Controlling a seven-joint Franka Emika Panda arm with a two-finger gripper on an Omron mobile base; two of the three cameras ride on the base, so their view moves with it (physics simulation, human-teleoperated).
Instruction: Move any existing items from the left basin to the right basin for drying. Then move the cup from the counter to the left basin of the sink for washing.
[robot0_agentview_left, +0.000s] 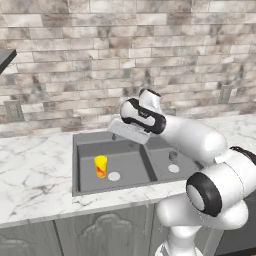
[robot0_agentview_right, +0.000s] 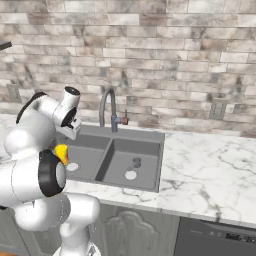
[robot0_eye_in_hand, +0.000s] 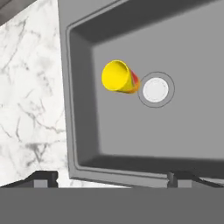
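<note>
The yellow cup (robot0_agentview_left: 101, 166) with its red-orange mark stands upright on the floor of the wider left basin (robot0_agentview_left: 130, 161), beside the pale drain (robot0_agentview_left: 114, 176). The hand view looks down into the cup (robot0_eye_in_hand: 119, 77) and the drain (robot0_eye_in_hand: 155, 89). My gripper (robot0_eye_in_hand: 113, 178) hangs open above the basin's near side with nothing between its fingers; its hand (robot0_agentview_left: 128, 131) is above the back of the sink. A small grey knob-like object (robot0_agentview_left: 173, 156) sits in the narrower right basin (robot0_agentview_left: 161, 159). In the right base view my arm partly hides the cup (robot0_agentview_right: 62, 152).
White marble counter (robot0_agentview_left: 35, 170) surrounds the sink, with a wide stretch to the right (robot0_agentview_right: 210, 165). The arched faucet (robot0_agentview_right: 107, 107) stands behind the divider. A brick wall with outlets (robot0_agentview_right: 217, 109) closes the back. Grey cabinet doors (robot0_agentview_left: 100, 235) lie below.
</note>
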